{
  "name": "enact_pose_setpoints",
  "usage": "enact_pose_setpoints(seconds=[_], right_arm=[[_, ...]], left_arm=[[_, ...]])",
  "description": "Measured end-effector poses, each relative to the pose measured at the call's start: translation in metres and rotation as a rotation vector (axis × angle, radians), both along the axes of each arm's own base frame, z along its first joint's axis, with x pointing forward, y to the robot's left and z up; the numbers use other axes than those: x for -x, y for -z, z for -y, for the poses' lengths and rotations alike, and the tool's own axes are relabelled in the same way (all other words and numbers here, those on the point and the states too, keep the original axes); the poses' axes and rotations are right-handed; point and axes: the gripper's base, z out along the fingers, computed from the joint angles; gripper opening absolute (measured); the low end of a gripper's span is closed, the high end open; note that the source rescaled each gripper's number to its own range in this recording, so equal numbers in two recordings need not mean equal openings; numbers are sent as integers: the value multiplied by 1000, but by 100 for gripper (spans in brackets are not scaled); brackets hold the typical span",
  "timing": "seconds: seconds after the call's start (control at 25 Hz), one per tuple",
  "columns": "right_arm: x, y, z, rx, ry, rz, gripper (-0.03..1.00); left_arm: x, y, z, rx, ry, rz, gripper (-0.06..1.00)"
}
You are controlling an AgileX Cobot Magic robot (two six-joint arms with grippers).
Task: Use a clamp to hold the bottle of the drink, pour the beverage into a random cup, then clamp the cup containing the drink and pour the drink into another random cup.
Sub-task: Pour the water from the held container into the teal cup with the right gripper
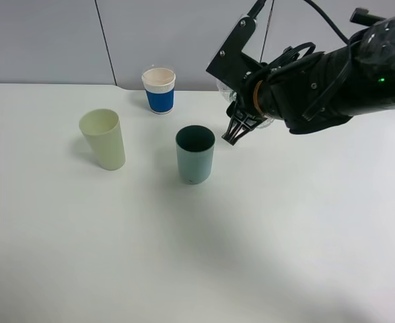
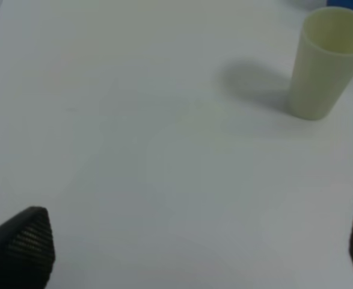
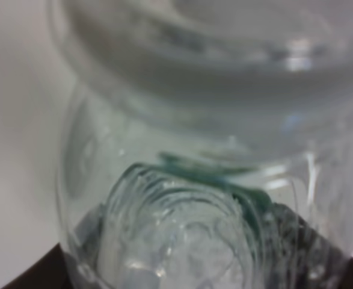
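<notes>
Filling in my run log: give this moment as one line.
right hand: shut on bottle, near teal cup | left hand: open, empty, cream cup ahead

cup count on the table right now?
3. A pale cream plastic tumbler at the left, a grey-green tumbler with a dark inside in the middle, and a blue paper cup with a white rim at the back. The black right arm could hide another.

On your table (image 1: 284,235), the left cup (image 1: 103,140) stands left of the middle cup (image 1: 196,155), the rear cup (image 1: 159,89) behind and between them, the bottle (image 3: 188,150) raised just right of the middle cup.
</notes>
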Motion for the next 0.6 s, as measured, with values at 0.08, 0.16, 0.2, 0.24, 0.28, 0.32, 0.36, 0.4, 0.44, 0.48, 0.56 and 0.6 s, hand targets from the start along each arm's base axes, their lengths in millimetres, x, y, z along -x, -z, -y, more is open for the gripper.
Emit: enact_pose_setpoints(seconds=[0.08, 0.16, 0.2, 0.24, 0.28, 0.32, 0.36, 0.4, 0.44, 0.48, 0.56, 0.6], right_arm=[[-3, 3, -4, 43, -13, 6, 2], [-6, 4, -9, 79, -33, 15, 2], [-7, 4, -13, 92, -48, 19, 2], [-8, 4, -17, 107, -66, 25, 2], [-9, 4, -20, 125, -83, 30, 2], [-9, 5, -24, 141, -99, 33, 2], [-8, 4, -26, 159, -116, 40, 2], [-8, 3, -27, 178, -126, 48, 2], [-8, 2, -28, 200, -138, 59, 2], [-8, 1, -28, 220, -142, 70, 2], [-9, 0, -26, 259, -138, 82, 2], [-9, -1, -25, 274, -138, 86, 2]], left_arm=[[0, 0, 0, 0, 0, 0, 100], [0, 0, 0, 0, 0, 0, 100], [0, 0, 0, 0, 0, 0, 100], [0, 0, 0, 0, 0, 0, 100], [0, 0, 0, 0, 0, 0, 100], [0, 0, 0, 0, 0, 0, 100], [0, 0, 0, 0, 0, 0, 100], [0, 0, 0, 0, 0, 0, 100], [0, 0, 0, 0, 0, 0, 100], [0, 0, 0, 0, 0, 0, 100], [0, 0, 0, 0, 0, 0, 100], [0, 0, 0, 0, 0, 0, 100]])
